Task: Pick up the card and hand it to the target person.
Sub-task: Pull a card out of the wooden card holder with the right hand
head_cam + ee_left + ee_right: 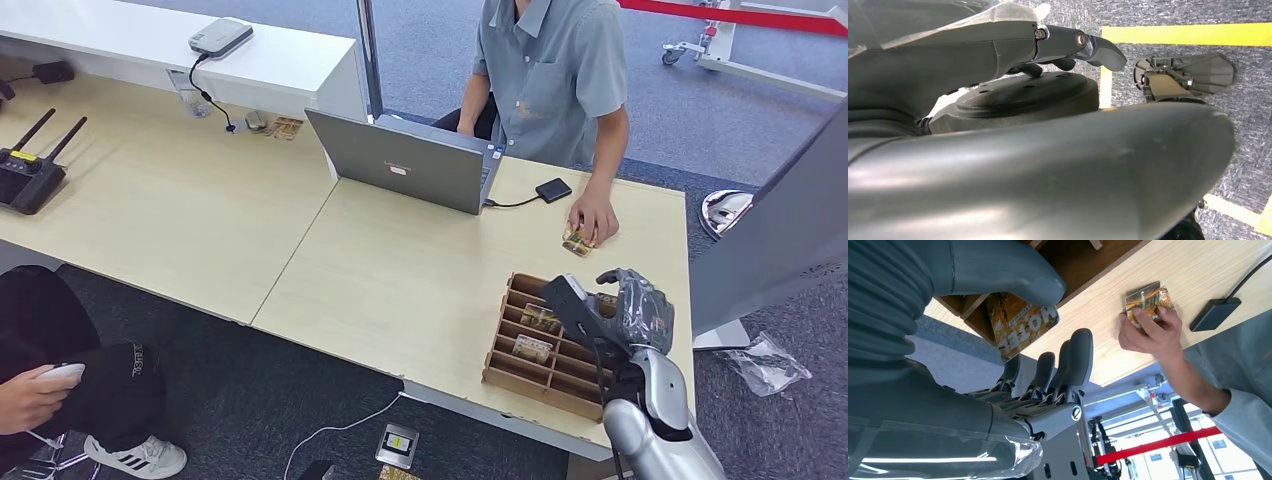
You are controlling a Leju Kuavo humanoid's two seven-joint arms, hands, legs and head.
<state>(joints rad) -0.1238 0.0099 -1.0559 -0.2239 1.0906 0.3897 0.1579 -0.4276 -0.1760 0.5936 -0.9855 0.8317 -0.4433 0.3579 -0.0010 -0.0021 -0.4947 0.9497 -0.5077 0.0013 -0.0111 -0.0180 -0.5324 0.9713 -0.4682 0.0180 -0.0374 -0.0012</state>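
Note:
My right hand (636, 310) hovers over the far right corner of the wooden slotted box (520, 372) on the table. In the right wrist view a card (1020, 325) with autumn leaves and the word HOTEL stands in a box slot just under the thick thumb (998, 270), not gripped. The other fingers (1070, 360) stay spread. A person in a grey shirt (555, 70) sits across the table, one hand (592, 215) pressing a second card (578, 242) to the tabletop. My left hand (1058, 90) hangs over the floor, holding nothing.
More cards (532, 347) stand in the box slots. A grey laptop (400, 160) and a small black device (553, 189) on a cable lie near the person. A black remote controller is at far left. Another person (60, 370) sits at lower left.

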